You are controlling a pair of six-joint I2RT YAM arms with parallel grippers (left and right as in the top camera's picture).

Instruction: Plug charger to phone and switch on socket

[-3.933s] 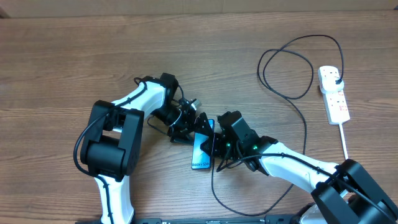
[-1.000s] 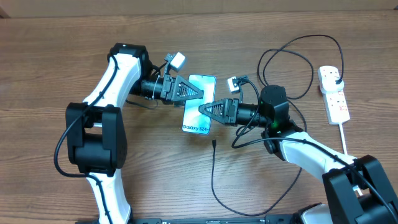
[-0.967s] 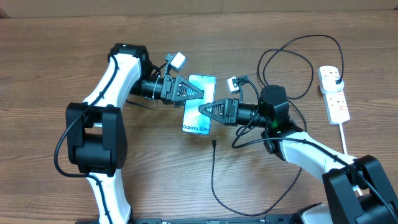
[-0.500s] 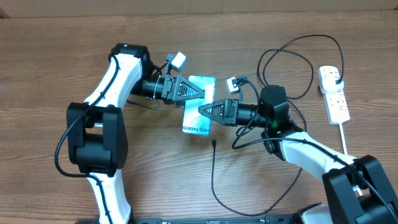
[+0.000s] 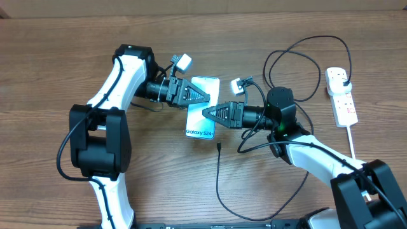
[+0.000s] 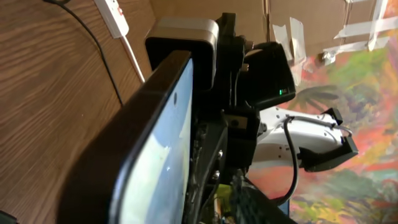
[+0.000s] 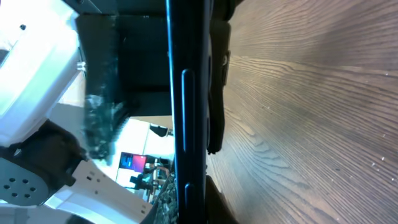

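Note:
The phone (image 5: 202,117), light blue screen up, hangs above the table between both arms. My right gripper (image 5: 206,112) comes from the right and is shut on its right edge. The right wrist view shows that phone (image 7: 186,106) edge-on as a dark bar between the jaws. My left gripper (image 5: 205,97) reaches the phone's upper left. In the left wrist view the phone (image 6: 155,143) fills the jaw area, so the jaws' state is unclear. The charger (image 5: 311,137) loops over the table, its tip (image 5: 218,146) lying free. Its plug sits in the socket (image 5: 341,97) at the far right.
The socket's thick white cord (image 5: 352,145) runs toward the front edge. Charger loops lie behind my right arm (image 5: 299,63) and near the front (image 5: 254,213). In the left wrist view, the socket (image 6: 115,15) and the right arm (image 6: 267,68) lie beyond the phone.
The phone's far end has tipped slightly toward the left arm, and the left jaws have narrowed. Earlier only my right gripper was closing on it, lower and nearer the front.

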